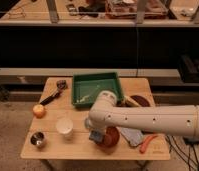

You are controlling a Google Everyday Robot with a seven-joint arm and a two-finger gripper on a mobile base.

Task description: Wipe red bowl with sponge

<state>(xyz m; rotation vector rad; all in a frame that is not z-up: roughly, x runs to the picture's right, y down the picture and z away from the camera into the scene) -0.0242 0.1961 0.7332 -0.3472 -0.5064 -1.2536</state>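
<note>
Gripper over sponge at red bowl (arm hides most).

White claw over red bowl; sponge seemingly blue.

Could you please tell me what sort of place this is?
Probably a robotics lab set up as a mock kitchen: a wooden table holds a green tray, a cup and the red bowl, a cluttered workbench runs behind, and the gripper is at the bowl's left edge, by the sponge.
</note>
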